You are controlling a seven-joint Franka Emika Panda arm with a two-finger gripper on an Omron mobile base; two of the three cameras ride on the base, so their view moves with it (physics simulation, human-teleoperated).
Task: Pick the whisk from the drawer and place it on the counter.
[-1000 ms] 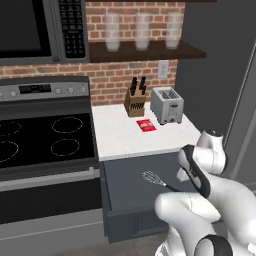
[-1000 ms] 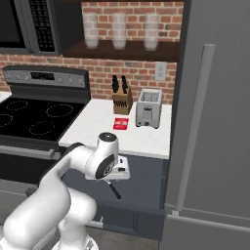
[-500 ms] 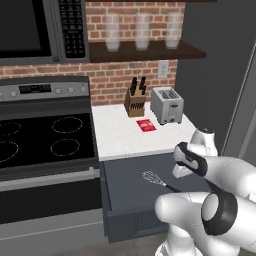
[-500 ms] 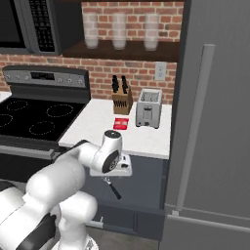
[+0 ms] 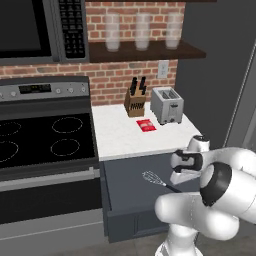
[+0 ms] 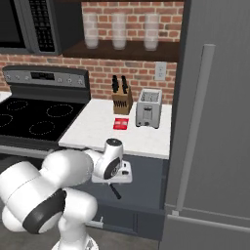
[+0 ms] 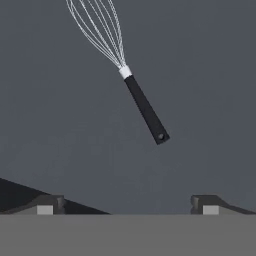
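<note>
Whisk (image 7: pixel 125 70) of thin silvery wire loops on a slim black stick handle lies flat on the floor of the wide dark grey box drawer (image 5: pixel 127 187), which stands pulled out below the white stone-like surface (image 5: pixel 130 135). It rests alone on the bare drawer bottom, with nothing touching it.

Above it hangs the two-finger gripper (image 7: pixel 127 205) of the white arm, pointing down into the drawer, its dark fingertips (image 7: pixel 46 204) spread as wide as they go and empty. That wide stance, with the hand held over the handle end and not the wires, reads as a set-up for a descent onto the stiff handle, the better place to pinch.

In the hand view the whisk's long axis runs on a slant, the wire head toward the upper left and partly cut by the top edge, the handle's butt end toward the lower right, nearest the gripper. In the left base view the wire head points away to the left of the drawer and the handle runs back toward the arm. The handle lies askew to the line between the fingertips, so the wrist probably needs a small turn before closing.

The wooden knife block (image 5: pixel 135 101), silver toaster (image 5: pixel 166 105) and small red packet (image 5: pixel 146 125) sit toward the back of the surface, leaving bare white slab nearer the front edge for the whisk.
</note>
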